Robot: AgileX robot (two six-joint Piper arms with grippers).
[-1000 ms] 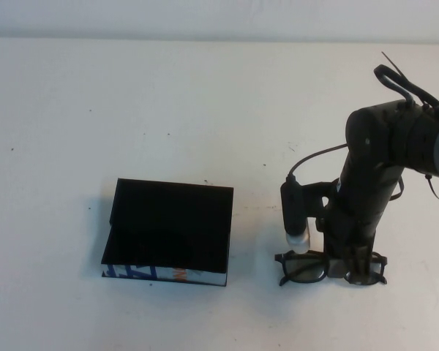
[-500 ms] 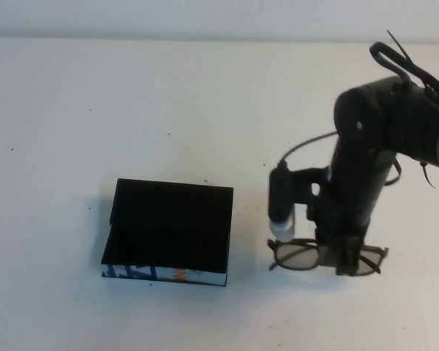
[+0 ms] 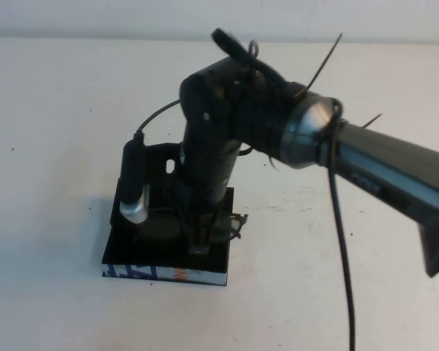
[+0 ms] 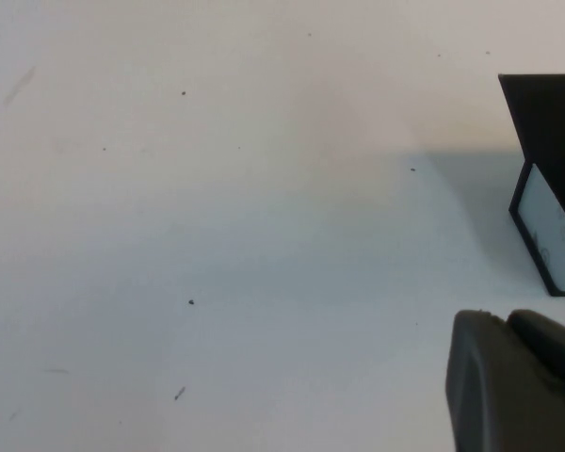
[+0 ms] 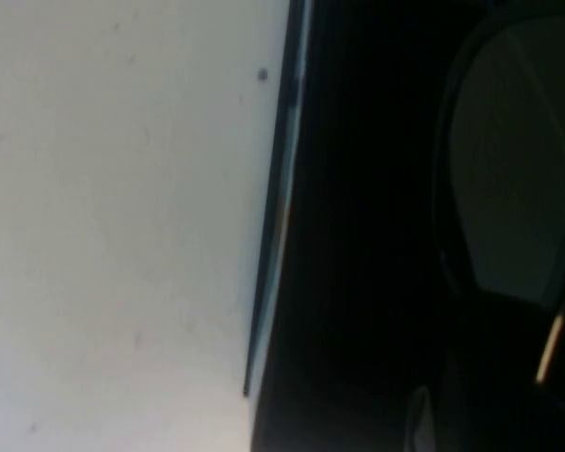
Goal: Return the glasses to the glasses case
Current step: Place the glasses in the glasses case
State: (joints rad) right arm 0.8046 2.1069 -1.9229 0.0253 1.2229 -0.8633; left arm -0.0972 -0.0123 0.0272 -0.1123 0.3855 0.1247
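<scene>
- The left gripper shows only in its own wrist view as a dark edge above bare white table, beside the case's corner; whether its fingers are spread I cannot tell.
- The flat black rectangular glasses case, white-sided with blue and orange print, lies open.
- The right gripper has carried the dark rectangular plastic-framed glasses from the table at right to over the case, fingers pinching the frame; judged ready to lower and release.

White table, perhaps a pale wall behind.
</scene>
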